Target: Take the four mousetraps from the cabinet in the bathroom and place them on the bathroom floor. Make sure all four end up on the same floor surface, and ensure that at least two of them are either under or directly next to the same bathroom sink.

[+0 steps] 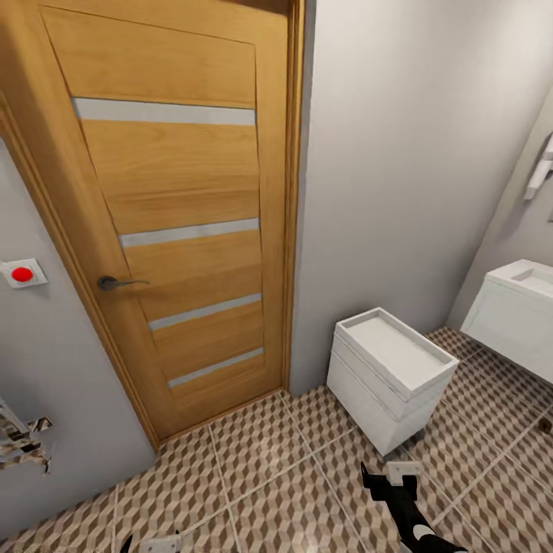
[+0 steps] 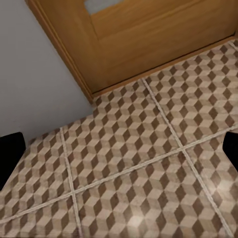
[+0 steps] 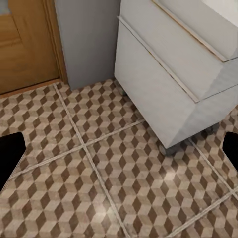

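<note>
The bathroom floor (image 1: 261,468) of cube-patterned tiles spreads below me. At the right edge a corner of the white sink (image 1: 513,307) hangs on the wall. A small dark thing (image 1: 545,424) lies on the tiles below it, too small to identify. The cabinet is in view. My right gripper (image 1: 389,478) hovers low over the tiles in front of a white drawer unit; in its wrist view it (image 3: 119,153) is open, with bare floor between the fingers. My left gripper (image 1: 150,544) peeks in at the bottom edge; in its wrist view it (image 2: 119,158) is open over bare tiles.
A shut wooden door (image 1: 184,215) with a grey handle (image 1: 115,283) fills the left. The white drawer unit (image 1: 388,376) stands against the grey wall (image 1: 399,153). A red button (image 1: 22,273) and a chrome fitting (image 1: 23,442) sit on the left wall.
</note>
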Controlling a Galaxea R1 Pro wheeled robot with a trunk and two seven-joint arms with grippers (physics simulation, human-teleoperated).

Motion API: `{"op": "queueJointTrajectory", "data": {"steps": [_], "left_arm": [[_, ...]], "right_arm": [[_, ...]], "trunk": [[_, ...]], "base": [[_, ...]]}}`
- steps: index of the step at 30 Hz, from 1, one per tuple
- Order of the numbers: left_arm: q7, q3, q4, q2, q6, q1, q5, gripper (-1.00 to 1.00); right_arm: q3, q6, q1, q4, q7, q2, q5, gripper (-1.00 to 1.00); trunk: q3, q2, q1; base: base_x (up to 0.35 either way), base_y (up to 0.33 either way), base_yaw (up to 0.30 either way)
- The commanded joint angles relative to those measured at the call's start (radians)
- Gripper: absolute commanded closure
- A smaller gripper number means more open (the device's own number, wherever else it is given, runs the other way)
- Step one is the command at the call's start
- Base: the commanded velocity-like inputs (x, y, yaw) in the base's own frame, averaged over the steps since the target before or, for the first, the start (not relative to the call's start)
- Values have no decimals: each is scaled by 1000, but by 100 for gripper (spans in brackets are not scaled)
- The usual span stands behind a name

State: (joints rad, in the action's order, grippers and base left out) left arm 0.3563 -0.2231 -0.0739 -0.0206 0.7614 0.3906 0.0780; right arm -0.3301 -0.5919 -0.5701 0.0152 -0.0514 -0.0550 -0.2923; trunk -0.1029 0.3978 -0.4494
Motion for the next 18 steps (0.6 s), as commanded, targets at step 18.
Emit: {"op": "queueJointTrajectory", "data": {"steps": [18], "left_arm": [[2,-9,-4,-1,6,2,8,-100]], "right_arm": [[-9,-2,-1,0,-5,1,-4,-100]], "trunk": [[-2,2,-1]], "base": [[0,73,253]]}}
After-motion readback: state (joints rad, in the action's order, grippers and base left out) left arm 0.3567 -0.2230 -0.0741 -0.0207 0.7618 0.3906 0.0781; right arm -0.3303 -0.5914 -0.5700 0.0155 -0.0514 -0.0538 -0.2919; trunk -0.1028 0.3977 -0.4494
